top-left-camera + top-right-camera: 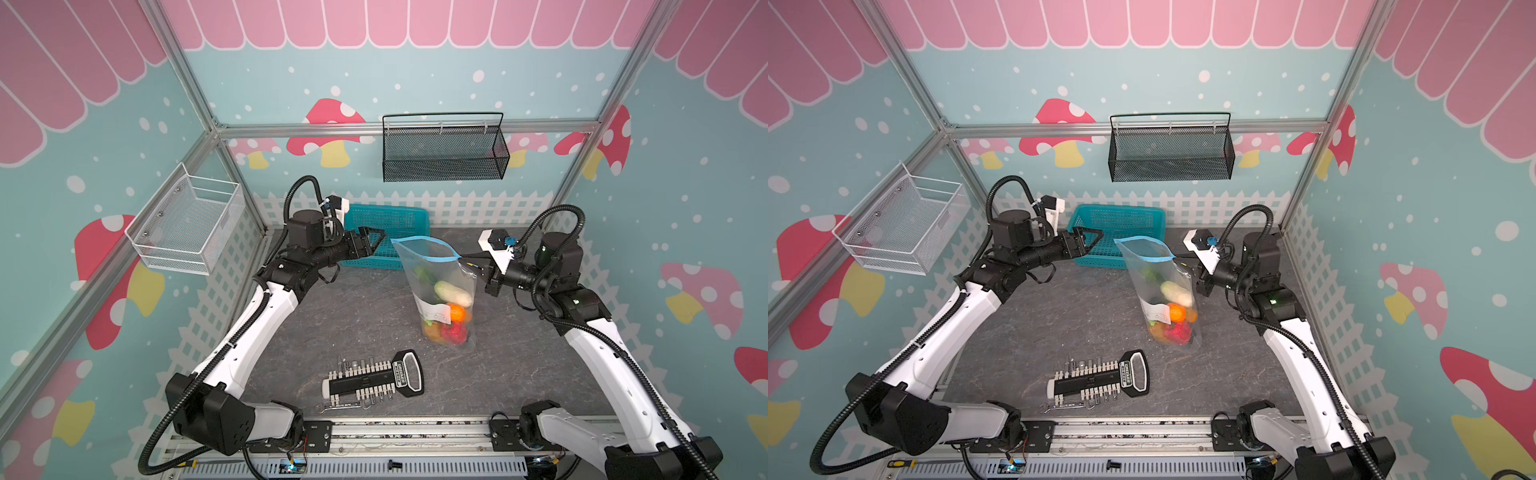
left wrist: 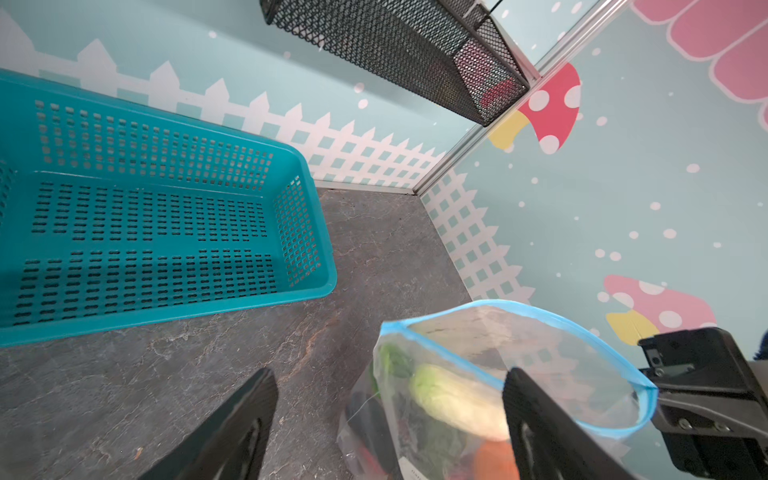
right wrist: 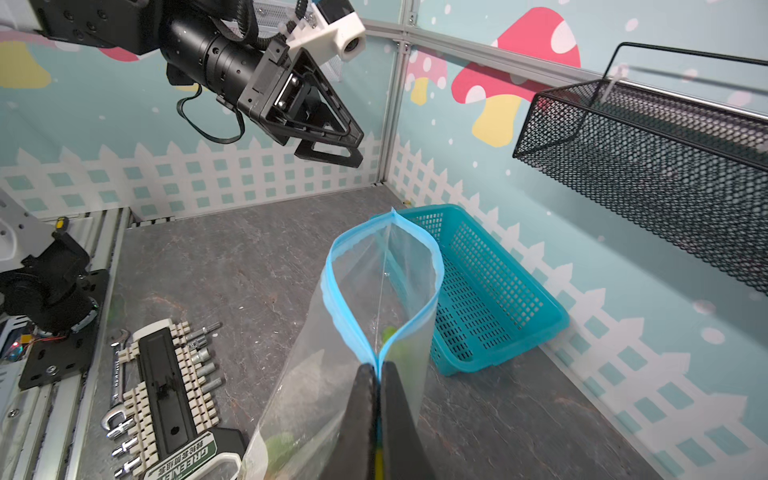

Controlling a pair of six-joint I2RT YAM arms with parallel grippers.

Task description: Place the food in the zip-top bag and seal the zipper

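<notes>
The clear zip-top bag [image 1: 436,274] [image 1: 1156,276] stands upright at the table's middle with its mouth gaping. Its blue zipper [image 1: 436,260] [image 3: 340,316] rings the mouth. The food lies inside at the bottom: a white-green cabbage [image 1: 453,292] [image 2: 453,399], an orange piece [image 1: 456,312] and a red piece [image 1: 453,332]. My right gripper [image 1: 467,262] [image 3: 378,368] is shut on the zipper's right end, a yellow tab showing between the fingers. My left gripper [image 1: 380,241] [image 2: 388,374] hangs open and empty just left of the bag's mouth, not touching it.
An empty teal basket [image 1: 386,220] [image 2: 166,216] sits behind the bag by the back wall. A black-and-white socket tool set [image 1: 374,378] and a wrench [image 1: 336,408] lie near the front edge. A black mesh shelf [image 1: 444,153] and a white wire basket [image 1: 187,224] hang on the walls.
</notes>
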